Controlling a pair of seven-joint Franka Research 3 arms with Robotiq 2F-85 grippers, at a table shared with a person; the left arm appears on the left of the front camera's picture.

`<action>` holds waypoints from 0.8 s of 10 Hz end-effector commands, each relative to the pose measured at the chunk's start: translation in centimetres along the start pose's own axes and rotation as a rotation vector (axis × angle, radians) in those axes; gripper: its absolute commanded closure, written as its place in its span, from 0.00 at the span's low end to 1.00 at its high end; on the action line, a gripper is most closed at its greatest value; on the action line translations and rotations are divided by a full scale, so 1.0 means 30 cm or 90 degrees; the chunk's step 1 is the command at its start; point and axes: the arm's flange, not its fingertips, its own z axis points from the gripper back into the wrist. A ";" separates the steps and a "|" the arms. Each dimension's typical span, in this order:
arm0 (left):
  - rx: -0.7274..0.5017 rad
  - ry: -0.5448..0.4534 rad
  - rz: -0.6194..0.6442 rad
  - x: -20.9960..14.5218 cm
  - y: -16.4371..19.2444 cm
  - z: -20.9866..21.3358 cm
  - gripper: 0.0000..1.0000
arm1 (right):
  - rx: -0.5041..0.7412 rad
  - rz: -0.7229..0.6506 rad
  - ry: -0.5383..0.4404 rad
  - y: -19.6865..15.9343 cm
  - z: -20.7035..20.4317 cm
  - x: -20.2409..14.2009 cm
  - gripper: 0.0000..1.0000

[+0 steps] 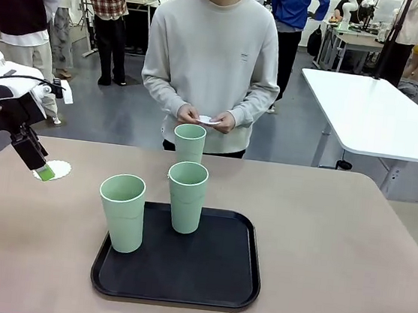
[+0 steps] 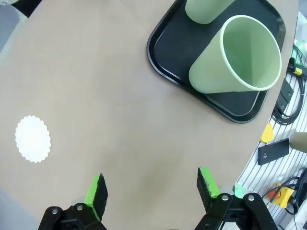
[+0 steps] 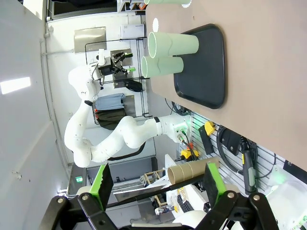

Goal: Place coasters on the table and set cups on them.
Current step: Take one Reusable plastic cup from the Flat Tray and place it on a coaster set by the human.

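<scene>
Mint-green cups (image 1: 122,211) three, black tray (image 1: 196,270) one, one coaster (image 1: 61,167) on table (image 1: 334,254)

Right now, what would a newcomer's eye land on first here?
Three mint cups cluster mid-table, two on the black tray, one behind it. A white coaster lies at the left of the tan table, near the open left pincer. Across the table, the person's hands hold another white disc.

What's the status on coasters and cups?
Left gripper open, right gripper open, both empty. One coaster on table, bare. Two cups on tray. Nothing blocking.
</scene>
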 end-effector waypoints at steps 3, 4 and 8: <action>-0.026 -0.130 -0.170 -0.038 0.003 -0.050 0.02 | 0.009 0.002 0.004 0.002 0.000 0.001 0.00; -0.034 -0.177 -0.220 -0.047 0.002 -0.076 0.02 | 0.009 0.002 0.004 0.002 0.000 0.001 0.00; -0.087 -0.317 -0.298 -0.083 0.035 -0.157 0.02 | 0.009 0.002 0.004 0.002 0.000 0.001 0.00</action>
